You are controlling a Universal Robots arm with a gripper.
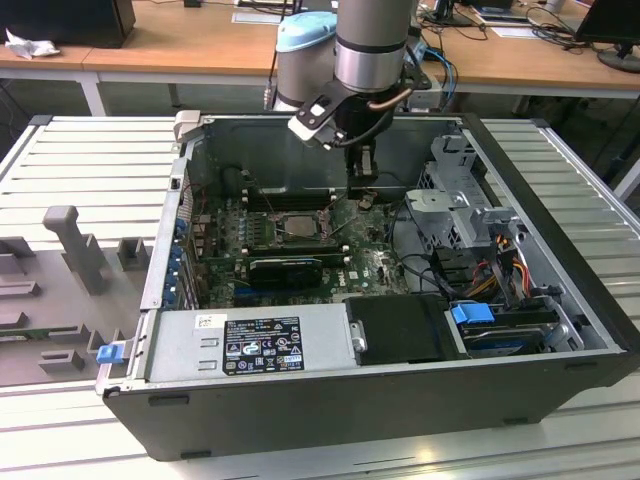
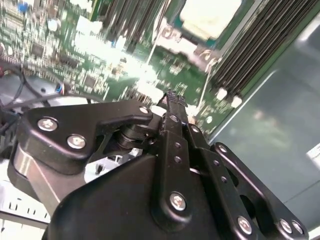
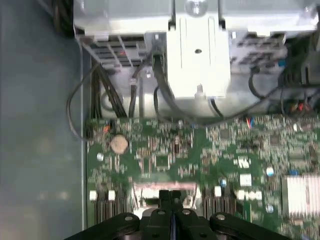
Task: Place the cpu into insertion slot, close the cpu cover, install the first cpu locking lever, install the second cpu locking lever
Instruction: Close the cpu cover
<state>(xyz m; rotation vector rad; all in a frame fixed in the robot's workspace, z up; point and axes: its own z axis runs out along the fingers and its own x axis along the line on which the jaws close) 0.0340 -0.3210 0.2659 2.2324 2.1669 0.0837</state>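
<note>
In the exterior view the cpu [image 1: 298,226] lies flat in the socket on the green motherboard, its pale metal top showing and the cpu cover [image 1: 281,213] standing open at the socket's right side. My gripper [image 1: 363,178] hangs inside the case just to the exterior view's right of the socket, close above the board. Both wrist views show the black fingers pressed together with nothing between them, gripper [image 2: 170,96] and gripper [image 3: 170,196]. The cpu [image 2: 210,15] appears beyond the fingertips in the second wrist view. A thin metal lever [image 1: 343,228] slants beside the socket.
Black memory slots [image 1: 285,198] flank the socket. A black card [image 1: 290,268] and the power supply [image 1: 250,343] sit nearer the front. A drive cage [image 1: 450,200] with cables [image 1: 420,265] fills the exterior view's right. The case walls [image 1: 170,230] close in the space.
</note>
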